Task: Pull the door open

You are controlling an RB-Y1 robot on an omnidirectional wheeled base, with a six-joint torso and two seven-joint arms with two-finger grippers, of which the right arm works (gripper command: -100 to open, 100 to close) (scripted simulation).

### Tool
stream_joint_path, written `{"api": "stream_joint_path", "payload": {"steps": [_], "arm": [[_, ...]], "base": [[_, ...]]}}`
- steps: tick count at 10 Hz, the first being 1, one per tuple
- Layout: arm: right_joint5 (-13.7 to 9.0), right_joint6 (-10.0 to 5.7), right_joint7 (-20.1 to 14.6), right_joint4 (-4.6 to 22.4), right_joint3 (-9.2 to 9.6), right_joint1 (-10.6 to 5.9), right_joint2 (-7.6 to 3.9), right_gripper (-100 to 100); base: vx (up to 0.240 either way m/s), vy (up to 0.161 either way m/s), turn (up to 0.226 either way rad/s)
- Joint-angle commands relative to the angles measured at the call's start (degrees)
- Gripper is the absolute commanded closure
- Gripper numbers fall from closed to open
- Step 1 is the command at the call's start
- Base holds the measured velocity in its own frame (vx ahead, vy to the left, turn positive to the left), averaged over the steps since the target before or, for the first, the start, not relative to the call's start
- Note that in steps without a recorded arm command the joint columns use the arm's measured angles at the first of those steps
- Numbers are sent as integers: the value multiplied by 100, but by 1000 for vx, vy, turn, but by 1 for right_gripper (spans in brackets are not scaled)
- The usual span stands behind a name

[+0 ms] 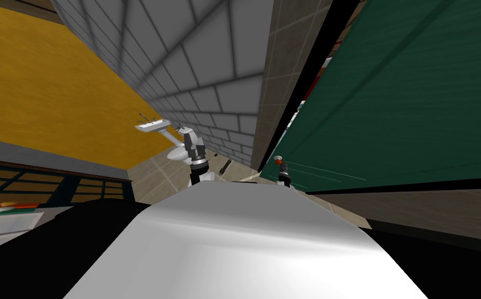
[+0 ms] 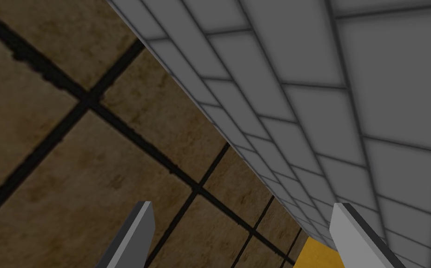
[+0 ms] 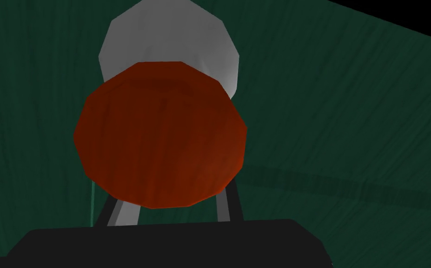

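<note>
While I stand at the door, my right pincer (image 1: 282, 166): closed on the door's knob (image 3: 161, 135), at the end of my arm, low against the door's face.
Right fingers (image 3: 227, 204): two thin grey blades rising from the dark block, closer together than when open; their upper parts are hidden by the knob, so I cannot see the tips.
Knob: red-brown and round, seated on a pale grey round plate (image 3: 168, 42) that lies flat on the door.
Door (image 1: 405, 104): dark green, on my right; the knob sits low on it, near its free edge.
Door edge: a black strip (image 1: 306, 88) runs along it, between the door and the brown tiled wall (image 1: 280, 78) beside it.
Left pincer (image 1: 185, 130): raised in front of my chest, well apart from the door, touching nothing.
Left fingers (image 2: 133, 237): spread wide, nothing between them.
Head view adds: a large part of the door, both arms at once, a grey tiled wall (image 1: 208, 62), a yellow wall (image 1: 52, 93), a white sink (image 1: 152, 125) and a white toilet (image 1: 176, 153) beyond my left arm.
Right wrist view adds: the plate behind the knob and the faint grain on the green surface around it.
</note>
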Motion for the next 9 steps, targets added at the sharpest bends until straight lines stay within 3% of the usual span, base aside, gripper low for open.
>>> {"api": "stream_joint_path", "payload": {"steps": [1,3,6,9], "arm": [[-51,-82,-169,-4,119,-57,47,100],[-363,-86,-549,-25,299,-5,-24,100],[-519,-88,-880,-35,389,21,-60,100],[-831,-92,-1355,-55,569,73,-131,100]], "base": [[-28,-13,61],[-49,-12,83],[-44,-20,60],[-35,-7,52]]}}
